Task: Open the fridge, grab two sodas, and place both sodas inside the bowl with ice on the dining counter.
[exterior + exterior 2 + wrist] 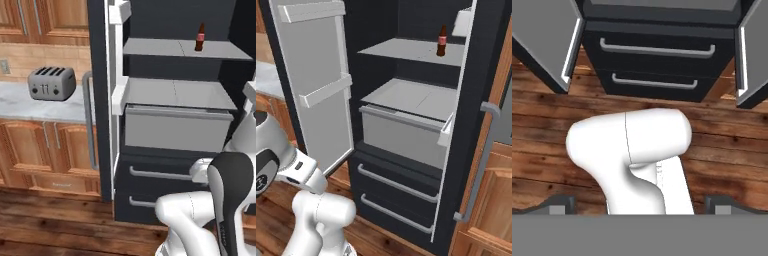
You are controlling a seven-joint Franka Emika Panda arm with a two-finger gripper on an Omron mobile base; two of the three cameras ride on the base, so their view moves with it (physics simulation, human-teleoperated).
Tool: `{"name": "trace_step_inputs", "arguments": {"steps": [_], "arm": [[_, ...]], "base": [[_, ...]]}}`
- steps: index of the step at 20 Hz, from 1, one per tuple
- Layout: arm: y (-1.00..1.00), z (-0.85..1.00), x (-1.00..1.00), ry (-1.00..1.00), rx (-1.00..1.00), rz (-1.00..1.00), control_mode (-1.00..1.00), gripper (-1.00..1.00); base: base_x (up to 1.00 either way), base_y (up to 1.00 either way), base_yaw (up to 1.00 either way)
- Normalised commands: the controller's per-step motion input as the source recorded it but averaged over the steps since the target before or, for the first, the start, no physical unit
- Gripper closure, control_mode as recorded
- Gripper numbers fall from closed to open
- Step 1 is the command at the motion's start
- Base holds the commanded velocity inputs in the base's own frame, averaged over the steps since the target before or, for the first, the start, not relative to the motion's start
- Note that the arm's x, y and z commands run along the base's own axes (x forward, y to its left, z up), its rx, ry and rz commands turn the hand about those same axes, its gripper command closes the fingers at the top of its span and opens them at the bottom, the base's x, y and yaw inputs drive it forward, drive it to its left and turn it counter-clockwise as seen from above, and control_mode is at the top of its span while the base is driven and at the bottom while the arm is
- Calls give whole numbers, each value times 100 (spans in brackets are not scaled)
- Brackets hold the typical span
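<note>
The fridge [101,125] stands with both doors swung wide, and its pale shelves and lower drawers [396,185] show. One soda [200,37], a slim dark-brown bottle with a red label, stands upright on the upper shelf towards the right [442,41]. My gripper [641,207] points down at the wooden floor in front of the fridge's bottom drawers [657,65]. It is open, its two tips far apart with nothing between them, and well below and short of the soda. The bowl, ice and dining counter are out of view.
A toaster [51,83] sits on the marble wall counter [15,102] left of the fridge, above wooden cabinets. The left door [316,90] and right door with its bar handle [476,165] flank the opening. A pale drawer [175,127] juts out under the middle shelf.
</note>
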Motion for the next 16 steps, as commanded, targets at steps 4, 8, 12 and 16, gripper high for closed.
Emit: {"name": "trace_step_inputs", "arguments": {"steps": [4,8,12,16], "arm": [[0,0,0,0,0,0,100,-100],[0,0,0,0,0,0,100,-100],[0,0,0,0,0,0,100,-100],[0,0,0,0,0,0,100,-100]], "base": [[53,0,-28],[50,5,-32],[49,8,-33],[59,22,-28]]}}
